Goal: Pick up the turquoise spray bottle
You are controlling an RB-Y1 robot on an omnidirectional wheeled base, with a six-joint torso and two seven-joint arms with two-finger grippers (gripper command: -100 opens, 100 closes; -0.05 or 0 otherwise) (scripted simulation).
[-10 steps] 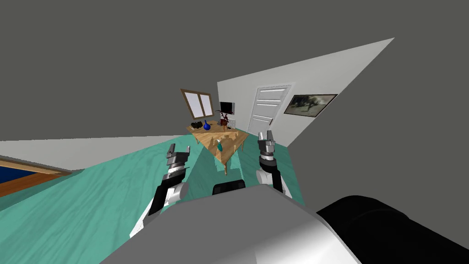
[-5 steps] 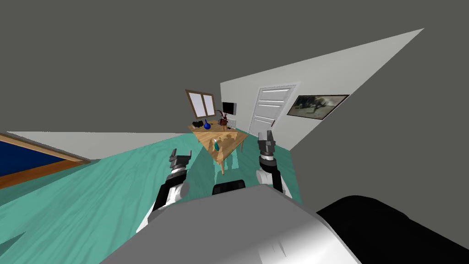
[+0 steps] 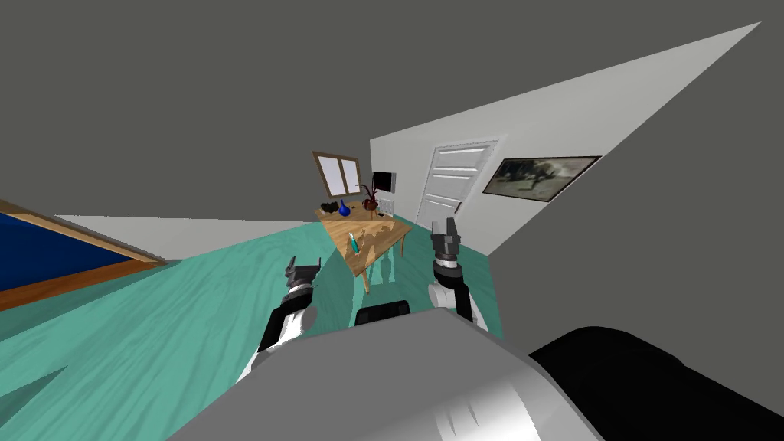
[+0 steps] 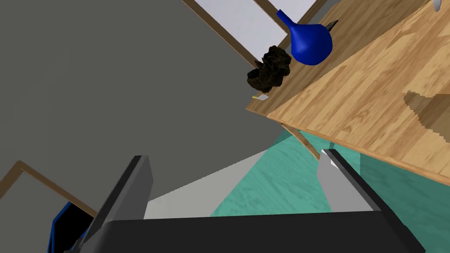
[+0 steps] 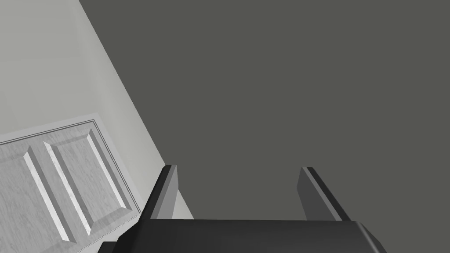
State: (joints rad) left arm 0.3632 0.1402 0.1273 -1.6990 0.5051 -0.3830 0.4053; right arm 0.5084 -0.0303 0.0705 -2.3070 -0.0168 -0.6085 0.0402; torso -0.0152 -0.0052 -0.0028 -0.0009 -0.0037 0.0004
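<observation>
Swinging with my base over the last second, my head view has shifted the table sideways, and my left gripper (image 4: 233, 158) has sunk a little lower. Its fingers stand wide apart and empty, aimed past the near edge of the wooden table (image 4: 373, 101), presumably readied for the reach. Farther off along that edge sit a dark clump (image 4: 270, 68) and a blue vase (image 4: 310, 44). The turquoise spray bottle (image 3: 354, 243) stands on the table ahead of the left gripper, well apart from it, toward the right gripper (image 3: 445, 227). That one, likewise open and empty, points at a wall beside a white door (image 5: 52, 184), likely parked out of the way.
</observation>
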